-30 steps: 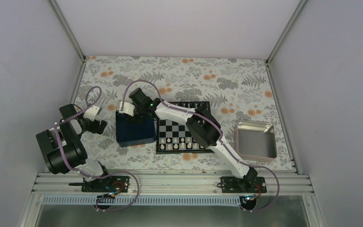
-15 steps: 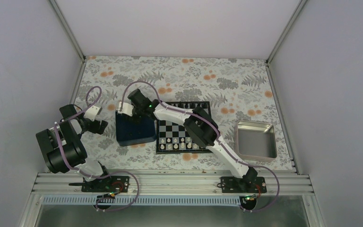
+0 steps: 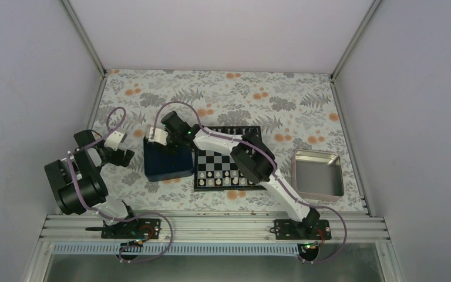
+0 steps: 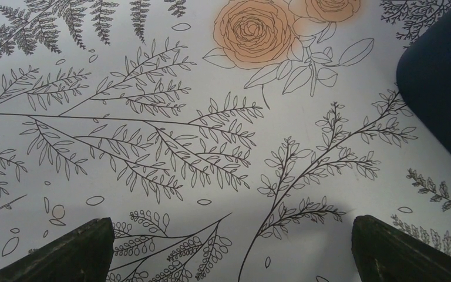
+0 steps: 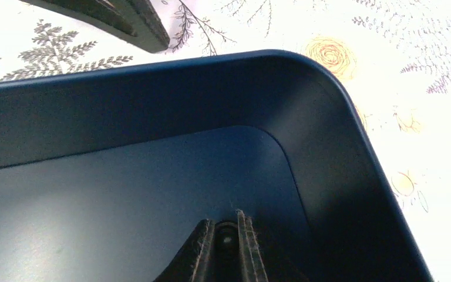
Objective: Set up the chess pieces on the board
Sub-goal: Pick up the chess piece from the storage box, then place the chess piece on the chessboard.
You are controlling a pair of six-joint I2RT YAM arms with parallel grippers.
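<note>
Floral table (image 3: 241,94) — board (image 3: 212,162) lies square; R claw (image 5: 225,227) nips piece (image 5: 228,241).

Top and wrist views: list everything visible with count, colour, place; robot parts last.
board: one, black and silver-grey checks, mid-table
white pieces: uncountable here, white, board's near rows
black pieces: uncountable here, black, board's far edge
blue tray: one, dark blue, beside board's left edge
metal tray: one, silver, right of board, apart
tablecloth: one, white floral, orange blooms, under everything
left gripper: one, dark fingers, open over bare cloth
right gripper: one, dark fingers, inside blue tray, shut on small dark piece
</note>
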